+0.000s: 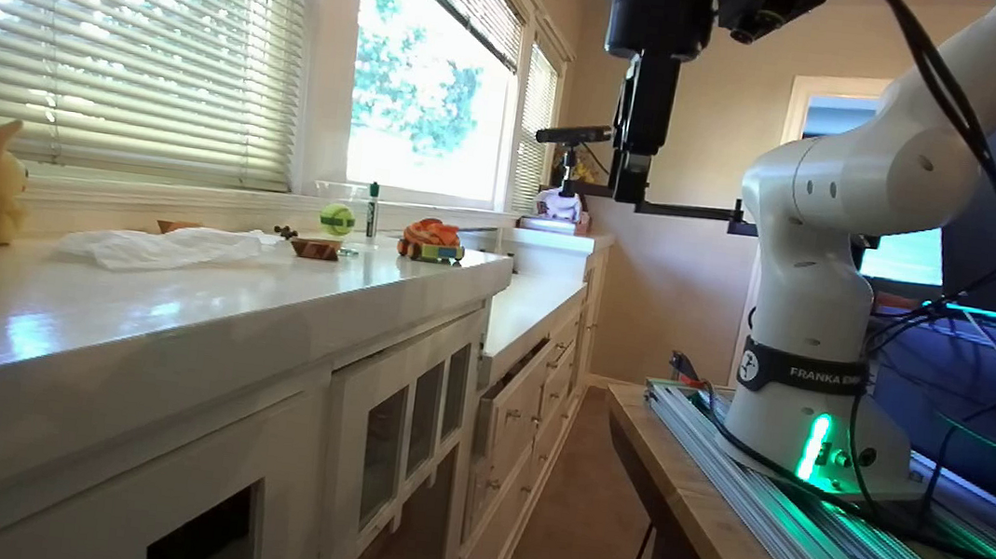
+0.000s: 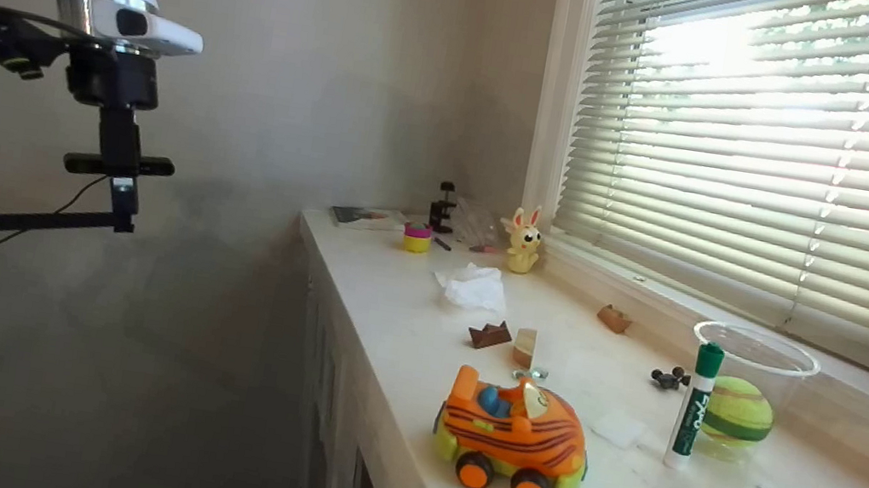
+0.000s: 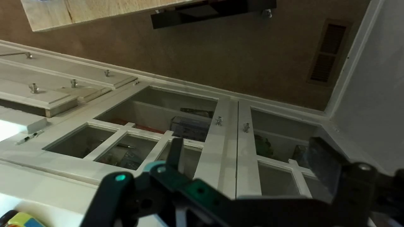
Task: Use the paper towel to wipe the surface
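A crumpled white paper towel (image 1: 173, 248) lies on the white countertop (image 1: 71, 325). It also shows in an exterior view (image 2: 473, 287) toward the far part of the counter (image 2: 399, 308). My gripper (image 1: 629, 182) hangs pointing down, higher than the counter and off to its side, well apart from the towel. It also shows in an exterior view (image 2: 121, 219). In the wrist view my gripper (image 3: 249, 157) has its two fingers wide apart with nothing between them. Cabinet doors and floor lie below it. The towel is out of the wrist view.
On the counter stand an orange toy car (image 2: 513, 441), a green-capped marker (image 2: 692, 412), a clear cup (image 2: 791, 366) with a ball (image 2: 737, 410), a bunny toy (image 2: 522, 244), a yellow-pink tub (image 2: 416, 239) and small brown pieces (image 2: 490, 336). Blinds and windows back the counter.
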Robot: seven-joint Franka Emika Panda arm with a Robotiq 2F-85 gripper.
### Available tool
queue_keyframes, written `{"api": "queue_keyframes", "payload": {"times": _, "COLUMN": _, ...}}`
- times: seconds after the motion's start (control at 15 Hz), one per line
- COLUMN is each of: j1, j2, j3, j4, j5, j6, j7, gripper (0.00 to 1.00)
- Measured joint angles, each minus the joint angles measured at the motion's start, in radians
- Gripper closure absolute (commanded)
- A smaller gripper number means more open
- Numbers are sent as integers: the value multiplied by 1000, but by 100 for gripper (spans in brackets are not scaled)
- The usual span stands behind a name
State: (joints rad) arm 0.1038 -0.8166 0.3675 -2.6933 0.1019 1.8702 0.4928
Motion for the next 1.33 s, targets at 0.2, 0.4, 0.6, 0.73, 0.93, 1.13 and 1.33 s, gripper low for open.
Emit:
{"api": "queue_keyframes", "payload": {"times": 0.2, "j1": -9, "j2": 0, "j3": -8, "j4": 0, "j5": 1, "j6": 1, "j7": 31, "gripper": 0}}
{"api": "queue_keyframes", "payload": {"times": 0.4, "j1": -65, "j2": 1, "j3": -52, "j4": 0, "j5": 0, "j6": 1, "j7": 98, "gripper": 0}}
{"api": "queue_keyframes", "payload": {"times": 0.6, "j1": -135, "j2": 1, "j3": -107, "j4": 0, "j5": 0, "j6": 1, "j7": 143, "gripper": 0}}
{"api": "queue_keyframes", "payload": {"times": 0.73, "j1": -175, "j2": 2, "j3": -138, "j4": 1, "j5": 0, "j6": 2, "j7": 157, "gripper": 0}}
{"api": "queue_keyframes", "payload": {"times": 0.93, "j1": -205, "j2": 14, "j3": -165, "j4": 1, "j5": 0, "j6": 3, "j7": 176, "gripper": 0}}
{"api": "queue_keyframes", "payload": {"times": 1.13, "j1": -205, "j2": 30, "j3": -168, "j4": 0, "j5": 6, "j6": 4, "j7": 204, "gripper": 0}}
{"api": "queue_keyframes", "payload": {"times": 1.33, "j1": -203, "j2": 46, "j3": -156, "j4": 0, "j5": 11, "j6": 4, "j7": 241, "gripper": 0}}
